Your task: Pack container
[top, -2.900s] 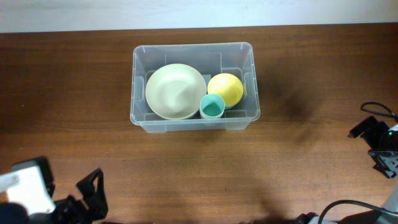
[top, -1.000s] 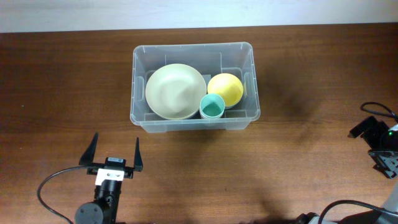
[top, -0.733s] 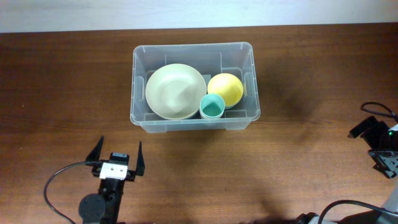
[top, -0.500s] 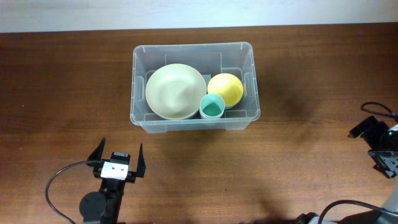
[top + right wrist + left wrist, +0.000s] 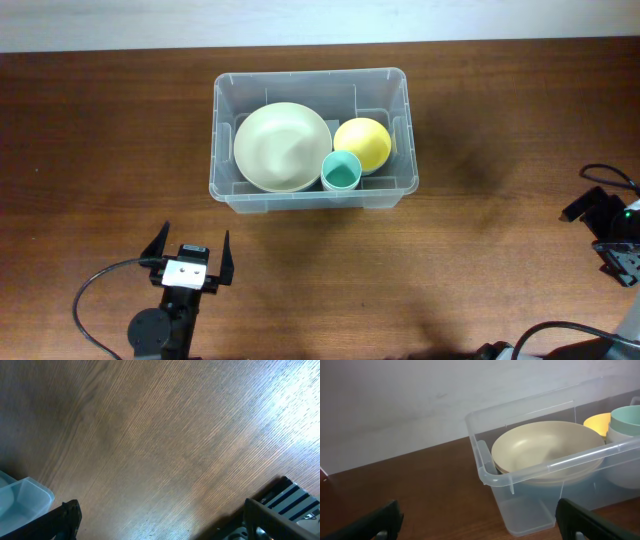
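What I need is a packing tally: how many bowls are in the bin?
2. A big cream bowl sits left in the bin; a smaller yellow bowl sits right, beside the teal cup. Others may be nested underneath.

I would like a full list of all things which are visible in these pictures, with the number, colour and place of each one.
container: 1, clear plastic, far middle of the table
large bowl: 1, cream, inside the container, left part
small bowl: 1, yellow, inside the container, right part
cup: 1, teal, inside the container, at its near wall, between the bowls
table: 1, dark brown wood, under everything
cables: 3, black, one in the near-left corner, two at the right side
left gripper: 1, black, open and empty, near-left of the container
right gripper: 1, black, open and empty, over bare table
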Controlling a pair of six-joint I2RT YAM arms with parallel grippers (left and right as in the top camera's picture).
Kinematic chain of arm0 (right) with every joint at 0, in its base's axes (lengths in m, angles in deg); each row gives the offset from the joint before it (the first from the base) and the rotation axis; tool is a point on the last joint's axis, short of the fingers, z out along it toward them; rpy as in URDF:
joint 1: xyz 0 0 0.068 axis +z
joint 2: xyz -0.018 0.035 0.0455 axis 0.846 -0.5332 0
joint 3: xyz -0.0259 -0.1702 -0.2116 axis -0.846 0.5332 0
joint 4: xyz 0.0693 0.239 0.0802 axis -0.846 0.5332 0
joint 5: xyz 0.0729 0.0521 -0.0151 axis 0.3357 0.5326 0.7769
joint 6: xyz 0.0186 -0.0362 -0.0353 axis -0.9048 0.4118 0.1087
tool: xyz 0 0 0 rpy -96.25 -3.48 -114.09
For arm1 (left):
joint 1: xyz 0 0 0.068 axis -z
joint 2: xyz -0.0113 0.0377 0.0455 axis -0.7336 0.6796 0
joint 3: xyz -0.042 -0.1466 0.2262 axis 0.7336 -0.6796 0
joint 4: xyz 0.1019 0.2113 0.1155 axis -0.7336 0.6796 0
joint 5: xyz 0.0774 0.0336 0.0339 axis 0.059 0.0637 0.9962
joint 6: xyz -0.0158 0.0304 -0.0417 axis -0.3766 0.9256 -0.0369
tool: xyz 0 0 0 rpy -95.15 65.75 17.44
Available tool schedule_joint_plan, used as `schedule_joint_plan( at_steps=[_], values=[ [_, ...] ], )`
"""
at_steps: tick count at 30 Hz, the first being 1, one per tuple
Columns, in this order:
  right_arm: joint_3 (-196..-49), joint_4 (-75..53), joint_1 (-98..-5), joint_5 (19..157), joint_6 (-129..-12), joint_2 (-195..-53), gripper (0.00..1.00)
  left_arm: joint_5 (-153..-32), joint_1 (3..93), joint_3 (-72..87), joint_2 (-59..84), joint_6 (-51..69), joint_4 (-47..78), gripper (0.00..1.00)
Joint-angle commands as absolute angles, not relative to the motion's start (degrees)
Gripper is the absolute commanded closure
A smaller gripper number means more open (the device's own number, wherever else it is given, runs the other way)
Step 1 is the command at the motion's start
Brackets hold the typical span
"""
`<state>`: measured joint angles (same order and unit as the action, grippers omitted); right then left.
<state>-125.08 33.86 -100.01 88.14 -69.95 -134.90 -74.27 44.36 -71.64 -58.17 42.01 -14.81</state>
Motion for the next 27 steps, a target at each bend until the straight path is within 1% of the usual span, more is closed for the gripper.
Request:
schedule_joint_plan(
  at_steps=[1, 22, 25, 27],
  values=[
    [-125.0, 33.7, -100.2, 88.4, -70.4, -134.8, 0.01, -74.1, 44.0, -72.0, -58.6, 42.5, -14.7, 0.0],
    [-125.0, 33.7, -99.9, 88.4, -70.3, -134.9, 0.01, -74.1, 44.0, -72.0, -58.6, 42.5, -14.7, 0.0],
    [-124.9, 32.5, -99.4, 87.2, -70.3, -133.0, 0.01, -74.1, 44.0, -72.0, -58.6, 42.5, -14.7, 0.0],
    [-124.1, 29.4, -97.9, 87.2, -70.4, -129.6, 0.01, -74.1, 44.0, -72.0, -58.6, 42.5, -14.7, 0.0]
  ],
)
